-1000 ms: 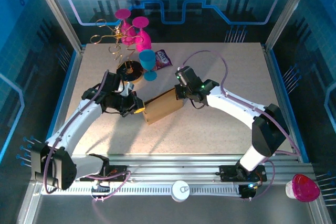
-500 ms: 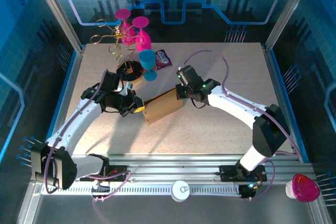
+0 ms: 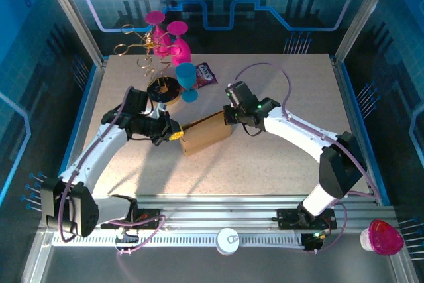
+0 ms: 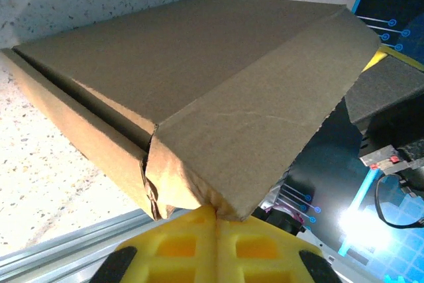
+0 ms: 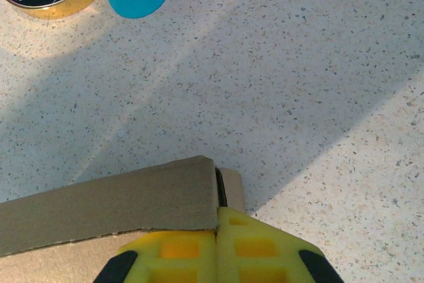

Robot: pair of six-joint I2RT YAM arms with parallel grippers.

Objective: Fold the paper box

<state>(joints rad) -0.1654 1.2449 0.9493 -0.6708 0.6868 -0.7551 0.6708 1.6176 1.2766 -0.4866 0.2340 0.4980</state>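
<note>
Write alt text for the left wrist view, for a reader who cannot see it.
A brown paper box sits close to the camera, one side flap folded down and crumpled at its lower corner. The left gripper, with yellow fingers, is shut on that flap's bottom edge. A pale speckled table lies beneath, at the left.

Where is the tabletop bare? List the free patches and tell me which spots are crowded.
Free: the far right corner of the table, beyond the right arm; and the near strip between the paper box and the front rail. Crowded: the far left, with pink glasses, blue goblet, purple packet and gold-rimmed disc; and the middle, around the box.
</note>
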